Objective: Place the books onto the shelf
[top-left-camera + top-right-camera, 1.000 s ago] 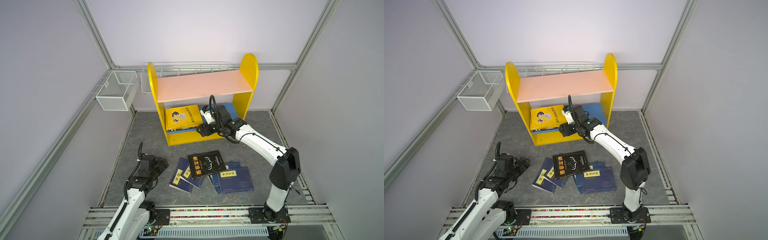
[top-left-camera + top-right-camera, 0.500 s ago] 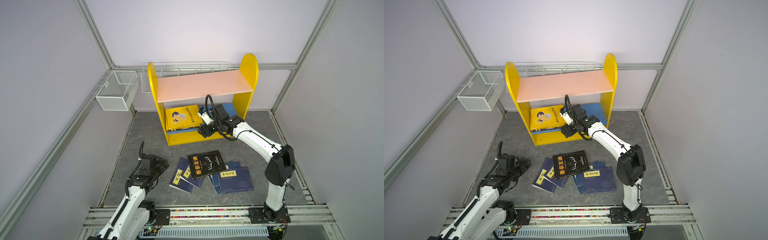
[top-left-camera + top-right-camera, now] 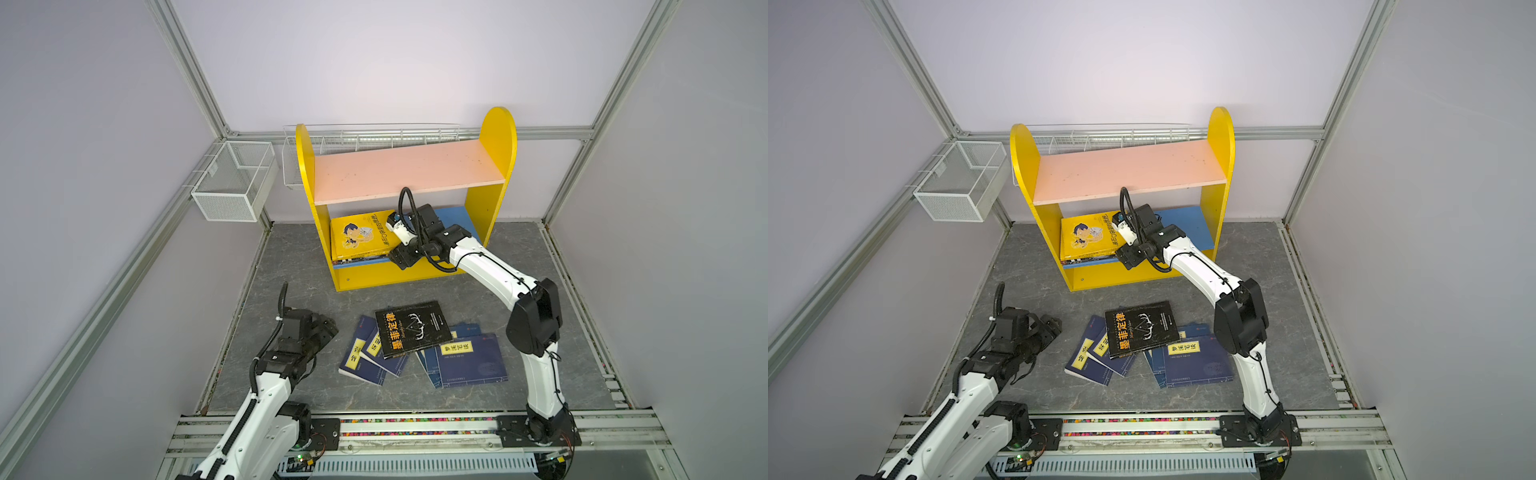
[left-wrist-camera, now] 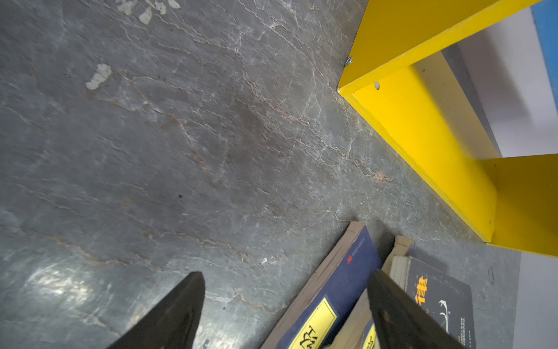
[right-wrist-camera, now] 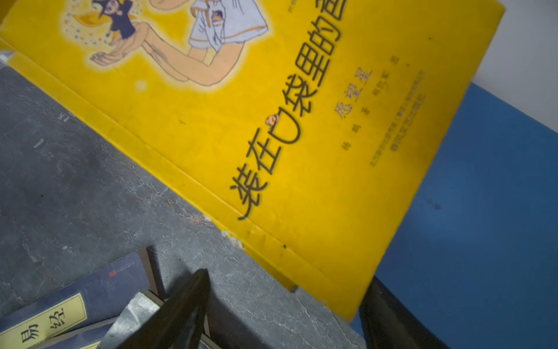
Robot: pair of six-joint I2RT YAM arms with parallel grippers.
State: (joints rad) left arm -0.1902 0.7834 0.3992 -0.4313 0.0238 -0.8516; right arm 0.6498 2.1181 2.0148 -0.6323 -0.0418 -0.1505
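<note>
Both spread: left claw (image 3: 328,330) hovers, right claw (image 3: 399,261) nudged toward yellow book (image 3: 359,237).

The grey stone-patterned worktop (image 3: 291,266) carries the shelf (image 3: 496,137) at its back. In front of it several navy books (image 3: 473,361) lie flat, with 1 black book (image 3: 413,328) over them. On the shelf's blue lower board (image 3: 457,218) lies a small pile, a yellow book (image 3: 361,237) on top.
</note>
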